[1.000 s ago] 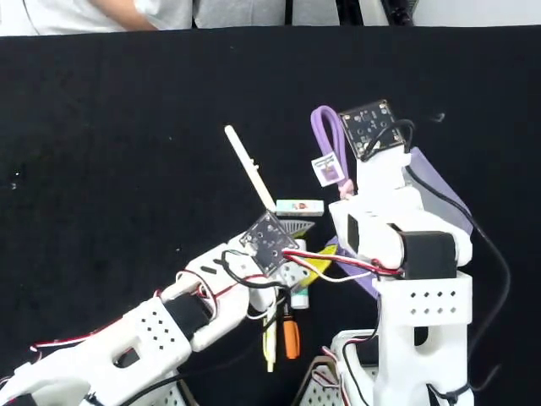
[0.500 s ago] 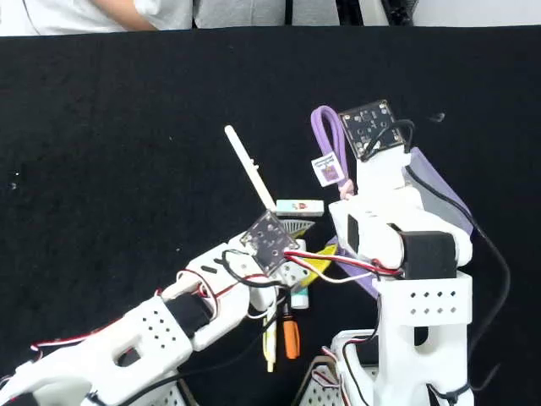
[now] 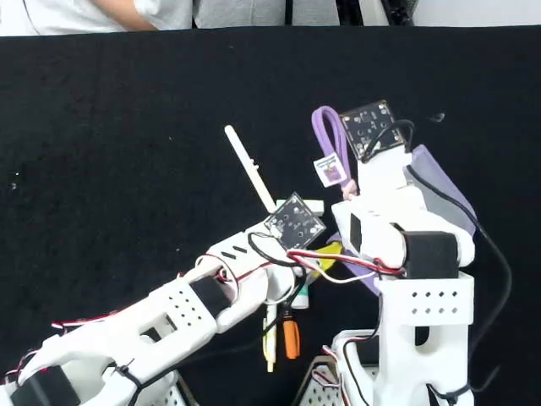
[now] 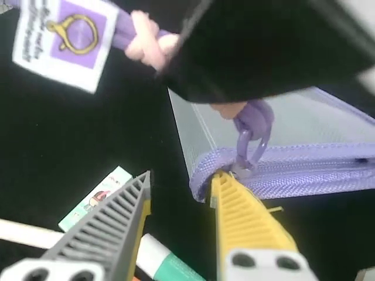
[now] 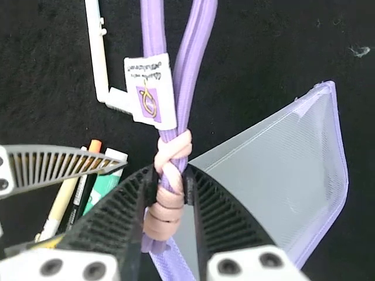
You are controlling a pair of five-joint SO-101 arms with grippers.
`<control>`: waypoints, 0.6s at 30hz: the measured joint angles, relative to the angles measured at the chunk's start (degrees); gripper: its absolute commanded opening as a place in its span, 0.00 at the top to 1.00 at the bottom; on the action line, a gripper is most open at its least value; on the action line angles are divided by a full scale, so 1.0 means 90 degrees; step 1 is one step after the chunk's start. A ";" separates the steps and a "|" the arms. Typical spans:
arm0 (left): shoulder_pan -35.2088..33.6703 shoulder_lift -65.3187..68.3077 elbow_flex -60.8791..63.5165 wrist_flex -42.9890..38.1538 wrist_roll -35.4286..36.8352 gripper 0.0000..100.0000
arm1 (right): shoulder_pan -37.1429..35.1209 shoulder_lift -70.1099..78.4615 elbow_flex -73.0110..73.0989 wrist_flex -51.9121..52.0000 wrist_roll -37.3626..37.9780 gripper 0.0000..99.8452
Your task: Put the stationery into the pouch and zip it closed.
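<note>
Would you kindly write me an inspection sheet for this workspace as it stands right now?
Surface: black cloth-covered table, flat.
Job's things: purple mesh zip pouch by the right arm, its purple strap bearing a white paper tag; outside it lie a long white plastic stick, small white eraser block, green-and-white tube, orange pen and yellow pen.
Clutter: nothing seen.
Grippers: left claw open beside the zip pull; right claw shut on the purple strap.
Cables: red and white wires off the left arm's wrist; black cable down the right arm.
Surroundings: pale strip beyond the table's far edge.
</note>
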State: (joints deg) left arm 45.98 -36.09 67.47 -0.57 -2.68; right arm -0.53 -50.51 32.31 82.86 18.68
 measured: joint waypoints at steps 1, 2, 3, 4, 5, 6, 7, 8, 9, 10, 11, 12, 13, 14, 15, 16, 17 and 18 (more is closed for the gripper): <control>0.0000 0.0039 0.0000 -0.0156 0.0000 0.83 | 0.0010 0.0000 0.0000 0.0059 0.0059 0.99; -0.0010 0.0059 0.0000 -0.0322 0.0000 0.83 | 0.0010 0.0000 0.0000 0.0107 0.0107 0.99; -0.0020 0.0078 0.0000 -0.0488 0.0000 0.83 | 0.0010 0.0000 0.0000 0.0137 0.0127 0.99; -0.0020 0.0127 0.0000 -0.0645 0.0000 0.83 | 0.0010 0.0000 0.0000 0.0156 0.0147 0.99; -0.0029 0.0186 0.0000 -0.0772 0.0000 0.83 | 0.0010 0.0000 0.0000 0.0156 0.0156 0.99; -0.0029 0.0254 0.0000 -0.0860 0.0000 0.83 | 0.0010 0.0000 0.0000 0.0166 0.0156 0.99; -0.0029 0.0313 0.0000 -0.0918 0.0000 0.83 | 0.0010 0.0000 0.0000 0.0166 0.0156 0.99; -0.0029 0.0391 0.0000 -0.0967 0.0000 0.83 | 0.0010 0.0000 0.0000 0.0176 0.0156 0.99; -0.0029 0.0459 0.0000 -0.1006 0.0000 0.83 | 0.0010 0.0000 0.0000 0.0176 0.0166 0.99; -0.0029 0.0527 0.0000 -0.1016 0.0000 0.83 | 0.0010 0.0000 0.0000 0.0176 0.0166 0.99; -0.0029 0.0586 0.0000 -0.1035 0.0000 0.83 | 0.0010 0.0000 0.0000 0.0176 0.0166 0.99; -0.0029 0.0645 0.0000 -0.1055 0.0000 0.83 | 0.0010 0.0000 0.0000 0.0176 0.0166 0.99; -0.0029 0.0723 0.0000 -0.1055 0.0000 0.83 | 0.0010 0.0000 0.0000 0.0176 0.0166 0.99; -0.0029 0.0791 0.0000 -0.1055 0.0000 0.83 | 0.0010 0.0000 0.0000 0.0176 0.0176 0.99; -0.0029 0.0840 0.0000 -0.1055 0.0000 0.83 | 0.0010 0.0000 0.0000 0.0176 0.0244 0.99; -0.0029 0.0889 -0.0020 -0.1055 0.0000 0.83 | 0.0010 0.0000 0.0000 0.0176 0.0293 0.99; -0.0029 0.0957 -0.0068 -0.1055 0.0000 0.83 | 0.0010 0.0000 0.0000 0.0215 0.0332 0.99; -0.0029 0.1035 -0.0137 -0.1055 0.0000 0.83 | 0.0029 0.0000 0.0000 0.0244 0.0361 0.99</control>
State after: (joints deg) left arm 45.71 -26.77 66.24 -10.07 -2.68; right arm -0.26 -50.51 32.31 85.05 21.93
